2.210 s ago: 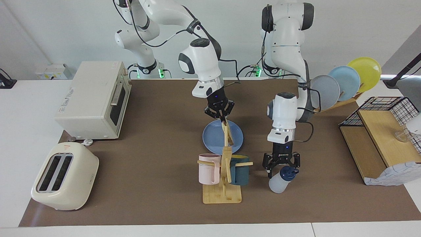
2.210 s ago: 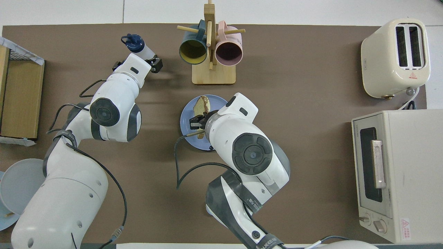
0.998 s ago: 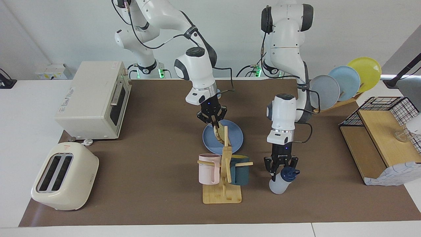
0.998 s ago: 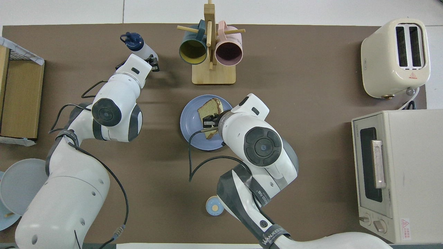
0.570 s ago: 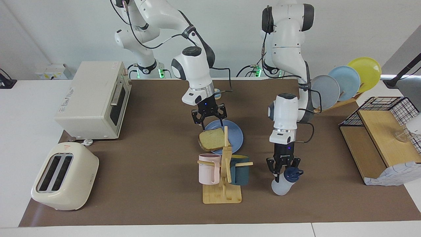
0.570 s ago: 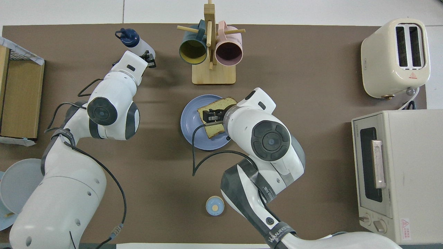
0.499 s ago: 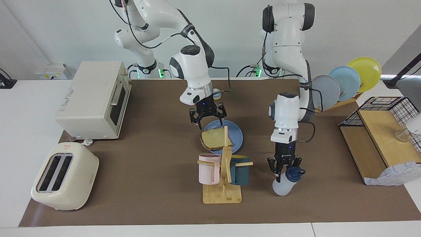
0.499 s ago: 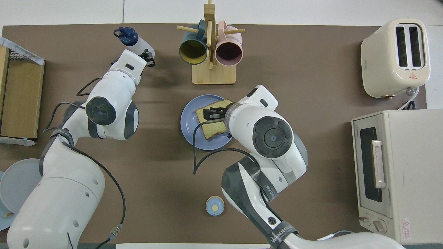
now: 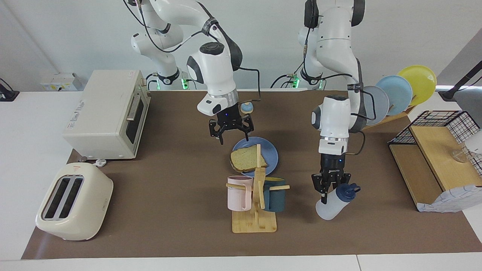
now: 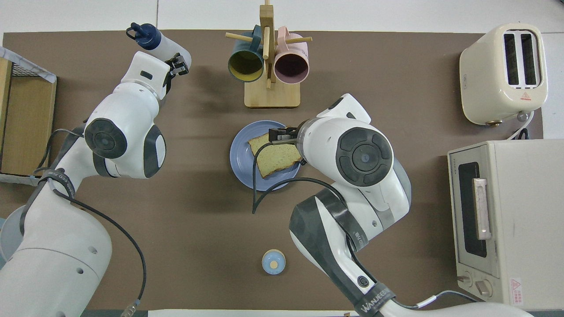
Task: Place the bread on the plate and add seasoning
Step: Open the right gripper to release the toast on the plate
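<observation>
The bread point(image 9: 247, 160) lies flat on the plate point(image 9: 271, 157), one edge reaching out over the rim on the side toward the right arm's end of the counter point(image 9: 169, 210), so that half of the task looks done and the seasoning point(image 9: 334, 203) is the step in hand. The left tool point(image 9: 327, 189) pinches the translucent bottle by its body, near the end away from the navy cap, and holds it tilted clear of the counter, over the stretch between the mug tree point(image 9: 255, 195) and the wooden shelf unit point(image 9: 433, 165). To do this step well, the left arm would best carry the bottle high enough to pass the mug tree, stop with the spout over the middle of the slice and tip it there, keeping the grip firm since the bottle already hangs at a slant. The right tool point(image 9: 232, 131), its fingers spread and empty, hangs over the plate and should be out of the path. Counted: one slice, one blue plate, one bottle, two mugs on the tree, three plates in the rack point(image 9: 391, 94), one toaster point(image 9: 73, 201), one toaster oven point(image 9: 107, 113), one small bell point(image 10: 273, 262).
</observation>
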`<state>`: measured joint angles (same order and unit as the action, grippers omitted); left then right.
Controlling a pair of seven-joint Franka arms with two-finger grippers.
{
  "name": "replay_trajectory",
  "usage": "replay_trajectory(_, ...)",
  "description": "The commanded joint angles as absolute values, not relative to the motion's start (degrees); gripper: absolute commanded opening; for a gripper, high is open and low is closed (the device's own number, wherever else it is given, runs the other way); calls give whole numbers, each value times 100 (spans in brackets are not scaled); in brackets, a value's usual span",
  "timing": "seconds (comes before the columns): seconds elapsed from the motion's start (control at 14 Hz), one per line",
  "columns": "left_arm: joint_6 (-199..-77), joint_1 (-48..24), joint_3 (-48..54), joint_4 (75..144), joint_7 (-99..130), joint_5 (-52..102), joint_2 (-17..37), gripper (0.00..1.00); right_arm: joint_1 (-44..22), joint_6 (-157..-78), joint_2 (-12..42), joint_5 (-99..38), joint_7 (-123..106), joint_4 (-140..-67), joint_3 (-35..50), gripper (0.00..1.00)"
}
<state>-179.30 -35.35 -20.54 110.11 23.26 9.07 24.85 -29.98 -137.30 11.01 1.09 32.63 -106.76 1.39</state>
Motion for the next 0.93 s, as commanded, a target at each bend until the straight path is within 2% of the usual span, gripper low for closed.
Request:
replay_trajectory(0.0, -17736, -3621, -2083, 11460, 2733, 967, 2013, 0, -3067, -13711, 1011, 53, 3322, -10793, 219, 100)
replay_trajectory(0.29, -17719, -3621, -2092, 11566, 2769, 967, 1899, 0, -3041, -13641, 1028, 27, 3243, -10565, 228, 100)
replay_trajectory(0.57, -17710, -3621, -2092, 11680, 3022, 993, 1881, 0, -2927, -13079, 1090, -1088, 3278, -9907, 193, 100)
replay_trajectory(0.86, -17719, -3560, -2101, 11786, 3822, 993, 1819, 0, -2708, -13017, 1029, -1502, 3305, -9756, 185, 100)
